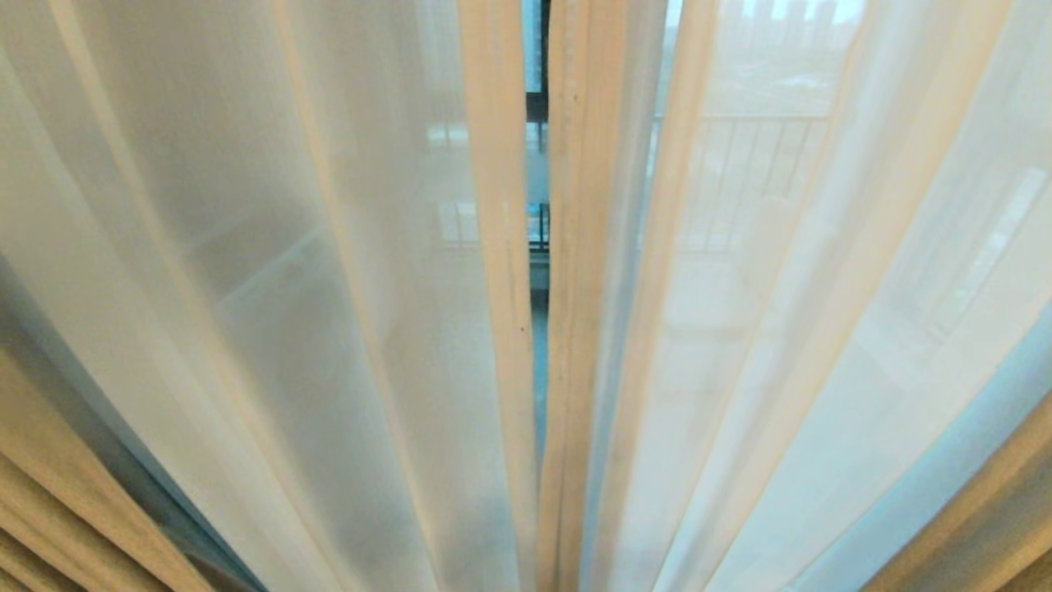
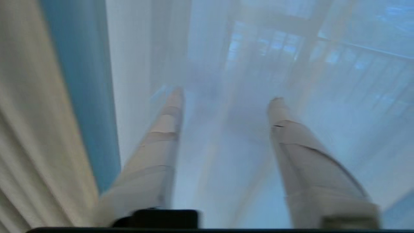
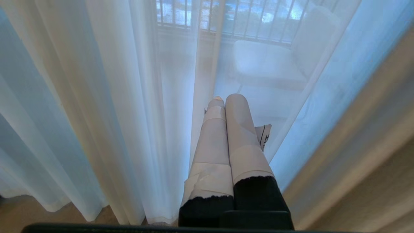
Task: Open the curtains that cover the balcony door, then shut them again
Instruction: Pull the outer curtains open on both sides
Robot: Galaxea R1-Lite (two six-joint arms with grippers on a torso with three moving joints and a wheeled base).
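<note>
The head view is filled with two panels of sheer white fabric (image 1: 271, 271) hanging side by side, their cream hemmed edges (image 1: 497, 247) nearly meeting in the middle. Through the narrow slit between them shows a strip of the balcony door (image 1: 537, 107), its black frame and glass barely visible. The curtains (image 1: 57, 510), opaque cream-beige and pleated, appear only at the two lower corners of this view, drawn out to the sides, the other panel at the lower right (image 1: 986, 526). Neither arm shows here.

The left wrist view, blurred, shows what the head view lacks: the left gripper (image 2: 226, 97) in front of the sheer, its two tape-wrapped fingers (image 2: 161, 142) spread apart with a clear gap and nothing between them. The fabric hangs beyond the fingertips; whether they touch it cannot be told. A pleated cream-beige curtain panel (image 2: 29, 129) runs along one edge of this picture, with a bluish band between it and the sheer. Dark bars show faintly through the fabric.

The right wrist view shows the right gripper (image 3: 226, 98) with its fingers (image 3: 210, 139) pressed together side by side, holding nothing, close before the sheer's lower folds (image 3: 97, 113). Only here are the sheer's bottom hem and a patch of floor (image 3: 19, 210) seen. Through the fabric appear a railing (image 3: 226, 19) of dark bars and a pale seat-like shape (image 3: 268, 61) beyond the glass. A blurred beige curtain panel (image 3: 362, 155) crosses one side.
</note>
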